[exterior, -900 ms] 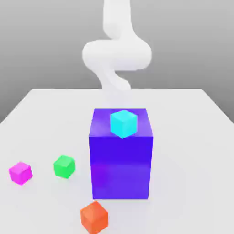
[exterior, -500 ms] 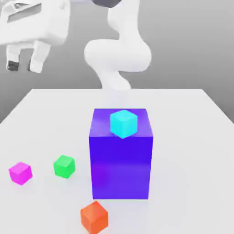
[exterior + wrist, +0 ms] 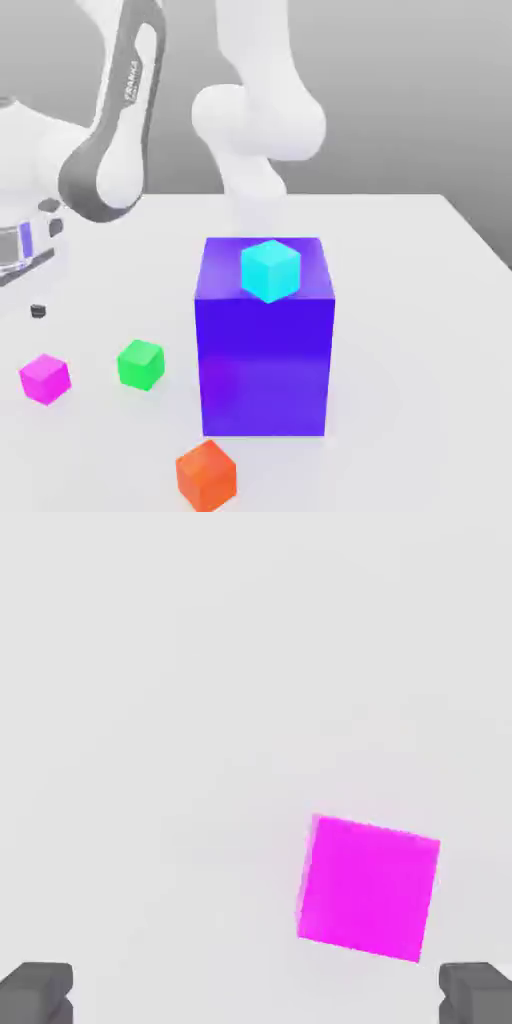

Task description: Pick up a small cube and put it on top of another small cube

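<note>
End effector (image 3: 256,997) descended over magenta cube (image 3: 45,379) since earlier; fingers spread wide, empty.

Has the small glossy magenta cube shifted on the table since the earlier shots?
No. The small magenta cube sits at the same spot to the exterior view's left of the green cube, as before.

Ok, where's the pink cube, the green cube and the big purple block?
pink cube (image 3: 368,888), hand view, top face
green cube (image 3: 140,364), exterior view, front face
big purple block (image 3: 264,370), exterior view, front face
</note>
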Action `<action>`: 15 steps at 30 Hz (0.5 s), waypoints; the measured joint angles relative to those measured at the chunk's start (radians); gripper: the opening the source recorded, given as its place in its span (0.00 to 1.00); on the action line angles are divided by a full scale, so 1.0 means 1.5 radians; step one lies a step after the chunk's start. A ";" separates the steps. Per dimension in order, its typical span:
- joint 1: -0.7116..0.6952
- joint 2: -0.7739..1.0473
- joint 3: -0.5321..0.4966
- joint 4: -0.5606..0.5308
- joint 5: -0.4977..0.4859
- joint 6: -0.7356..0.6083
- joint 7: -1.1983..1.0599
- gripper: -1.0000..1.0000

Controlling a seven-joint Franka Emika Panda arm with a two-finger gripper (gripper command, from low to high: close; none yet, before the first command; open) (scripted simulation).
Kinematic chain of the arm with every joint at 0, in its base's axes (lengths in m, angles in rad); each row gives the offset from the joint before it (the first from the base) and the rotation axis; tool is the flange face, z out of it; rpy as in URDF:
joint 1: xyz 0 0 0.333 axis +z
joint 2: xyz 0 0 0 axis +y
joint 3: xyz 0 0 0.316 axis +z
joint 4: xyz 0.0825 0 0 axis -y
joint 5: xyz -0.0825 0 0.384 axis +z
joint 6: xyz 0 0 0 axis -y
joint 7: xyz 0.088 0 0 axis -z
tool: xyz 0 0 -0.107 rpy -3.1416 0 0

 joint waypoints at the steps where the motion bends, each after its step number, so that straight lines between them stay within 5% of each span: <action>1: -0.006 0.023 0.004 0.002 0.012 0.017 -0.001 0.50; 5: -0.028 0.120 0.029 0.018 0.040 0.093 -0.016 0.50; 6: -0.031 0.136 0.034 0.021 0.043 0.106 -0.019 0.00; 15: -0.027 0.100 0.027 0.014 0.035 0.079 -0.011 0.00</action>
